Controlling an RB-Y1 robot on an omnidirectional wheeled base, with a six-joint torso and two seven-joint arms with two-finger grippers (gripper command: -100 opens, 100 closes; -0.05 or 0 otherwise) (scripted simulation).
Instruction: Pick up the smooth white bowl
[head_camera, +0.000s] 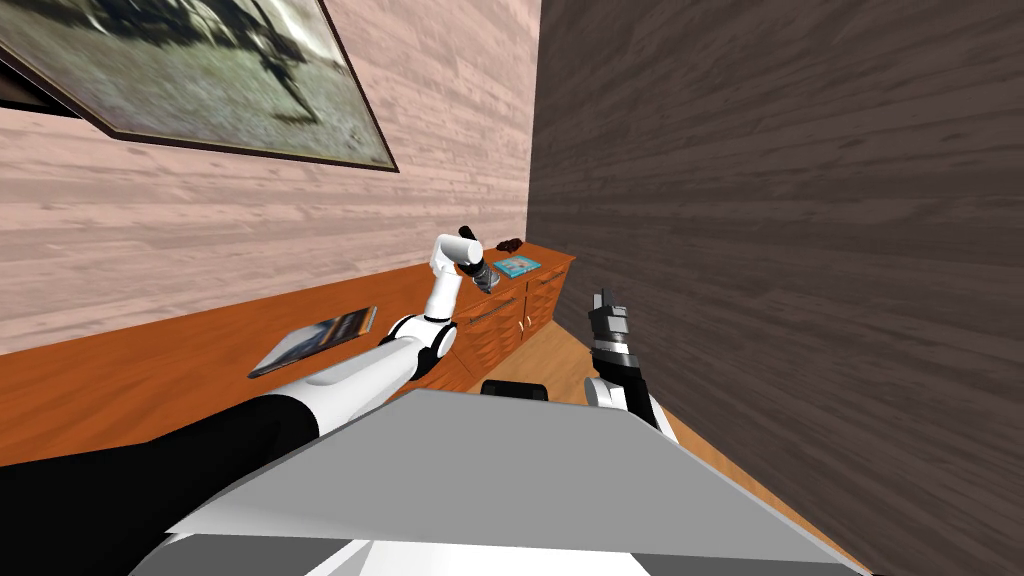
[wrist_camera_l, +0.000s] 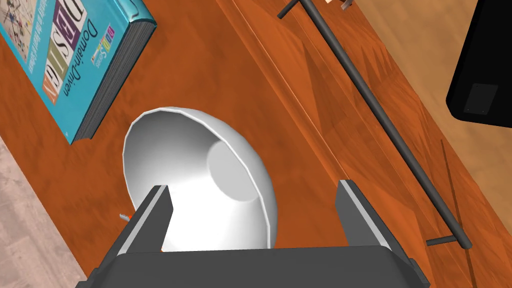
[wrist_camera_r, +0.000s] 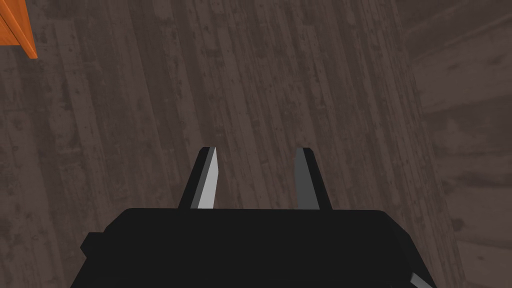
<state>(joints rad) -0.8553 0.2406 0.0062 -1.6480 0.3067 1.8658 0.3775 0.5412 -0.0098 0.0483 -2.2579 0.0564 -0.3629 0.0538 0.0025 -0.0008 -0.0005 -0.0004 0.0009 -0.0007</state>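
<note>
A smooth white bowl (wrist_camera_l: 200, 150) sits on the orange wooden sideboard top (wrist_camera_l: 200, 65), close to its front edge. My left gripper (wrist_camera_l: 253, 187) hangs open right over it. One finger (wrist_camera_l: 150, 215) stands over the bowl's inside, the other (wrist_camera_l: 355, 210) over bare wood outside it, so the near rim lies between them. In the head view the left gripper (head_camera: 485, 278) points down at the sideboard (head_camera: 545, 275). My right gripper (head_camera: 605, 305) is raised near the dark wall, its fingers (wrist_camera_r: 207, 177) apart with nothing between them.
A teal book (wrist_camera_l: 75, 65) lies just beyond the bowl, also visible as the teal book (head_camera: 517, 266) in the head view. A dark object (head_camera: 509, 244) sits at the sideboard's far end. A flat magazine (head_camera: 315, 340) lies on the nearer counter. A dark bar handle (wrist_camera_l: 380, 115) runs along the drawer front.
</note>
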